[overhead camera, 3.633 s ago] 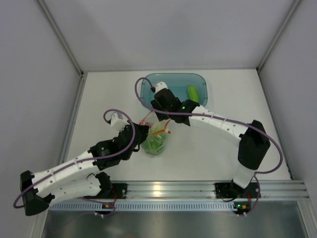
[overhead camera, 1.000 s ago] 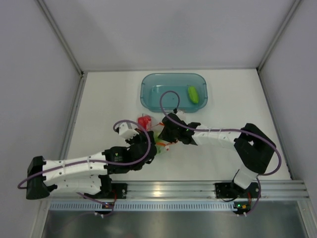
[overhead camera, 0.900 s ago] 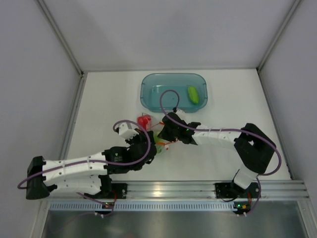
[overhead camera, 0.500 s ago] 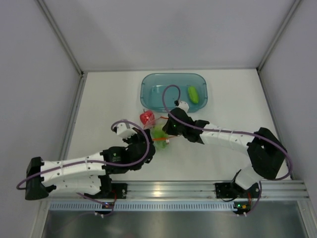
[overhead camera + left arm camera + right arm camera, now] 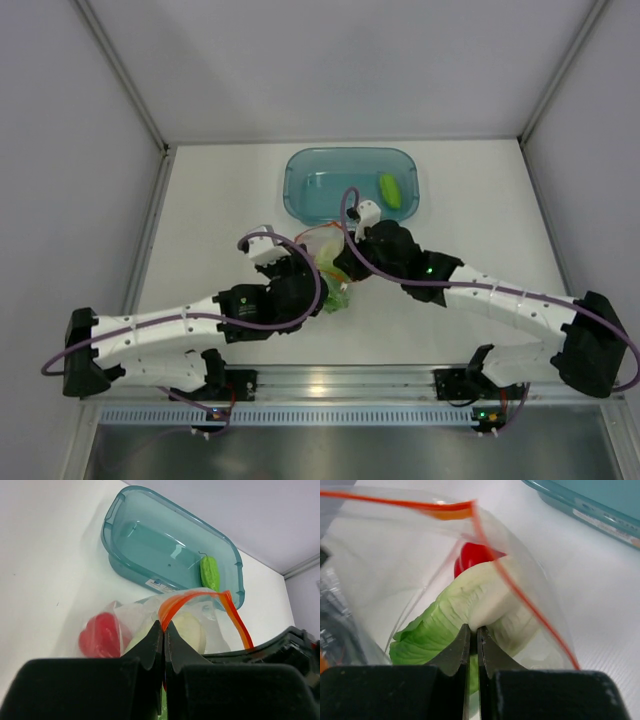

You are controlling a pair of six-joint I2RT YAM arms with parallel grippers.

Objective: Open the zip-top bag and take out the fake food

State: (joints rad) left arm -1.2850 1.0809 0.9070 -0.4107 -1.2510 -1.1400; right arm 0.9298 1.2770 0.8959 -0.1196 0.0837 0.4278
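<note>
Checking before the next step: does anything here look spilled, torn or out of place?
Nothing stands out. The zip-top bag is open, its orange strip pinched by the left gripper. The red pepper and cabbage lie inside it; the cucumber lies in the teal bin.

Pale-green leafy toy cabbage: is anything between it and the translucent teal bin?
Yes: the clear crinkly zip-top bag encloses the pale-green toy cabbage, beside a red toy pepper. Its orange-edged mouth gapes toward the teal bin, pinched by the left gripper.
</note>
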